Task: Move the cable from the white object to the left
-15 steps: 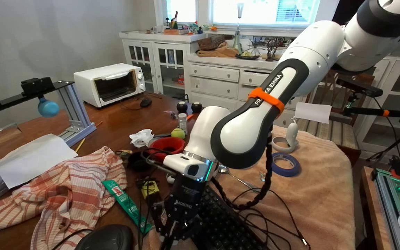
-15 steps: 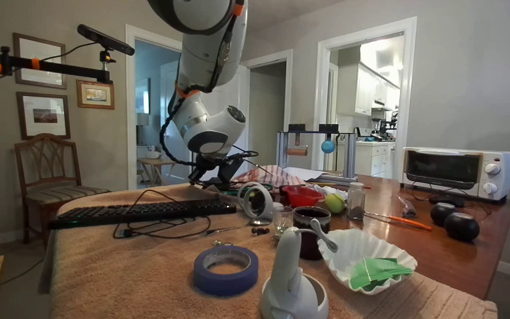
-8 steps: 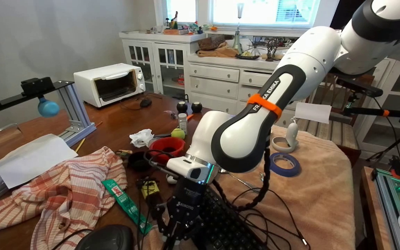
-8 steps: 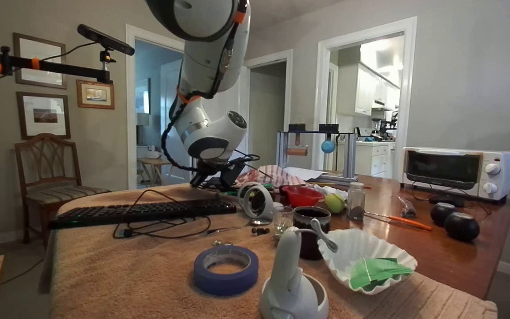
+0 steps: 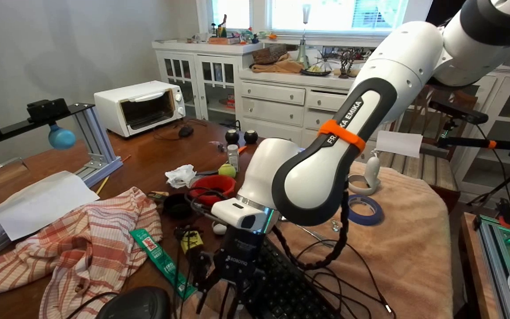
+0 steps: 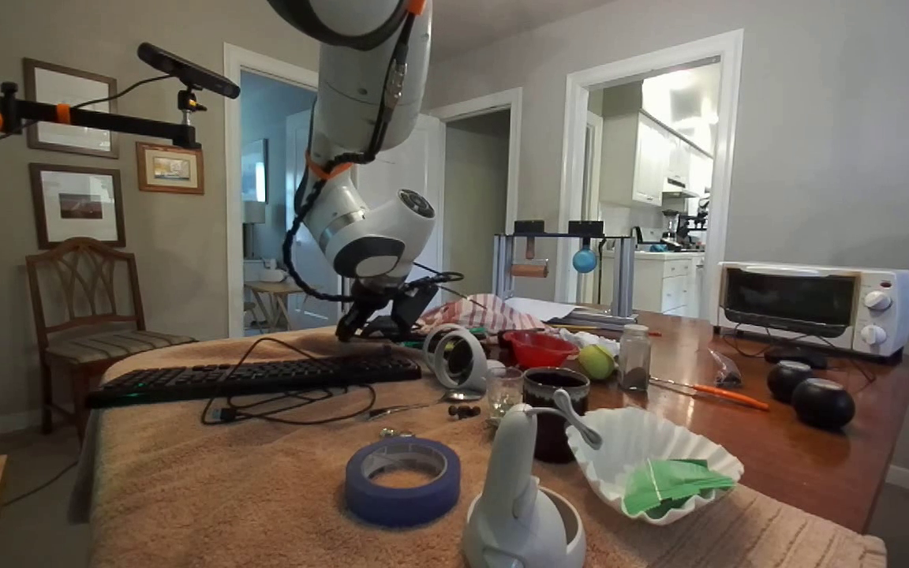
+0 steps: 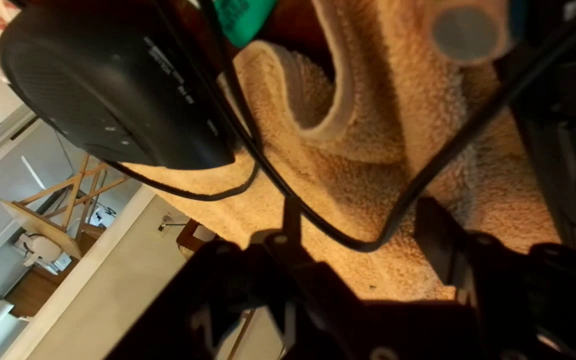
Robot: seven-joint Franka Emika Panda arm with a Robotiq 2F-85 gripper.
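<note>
Jaws apart, my gripper (image 7: 358, 204) stands low over the tan towel (image 7: 373, 272), beside the keyboard. A thin black cable (image 7: 338, 237) sags in a loop between its fingers in the wrist view, running past both fingertips; whether it touches either one I cannot tell. In an exterior view, the gripper (image 5: 216, 309) is seen near the table's front, with its fingers spread. The white object (image 6: 476, 347), a ringed gadget with a dark round face, stands beyond the keyboard's end in an exterior view. Only a small part of the white object (image 5: 219, 228) shows behind the arm in an exterior view.
A black keyboard (image 5: 288, 290) lies right beside the gripper, with more cable (image 5: 339, 283) past it. On the opposite side are a black rounded device (image 7: 113, 95), a green packet (image 5: 162, 261) and a striped cloth (image 5: 91, 235). Blue tape (image 6: 403, 505) rests on the towel.
My gripper's fingers, together in the earlier frames, have spread apart. The arm has shifted only slightly. The white object has not moved.
</note>
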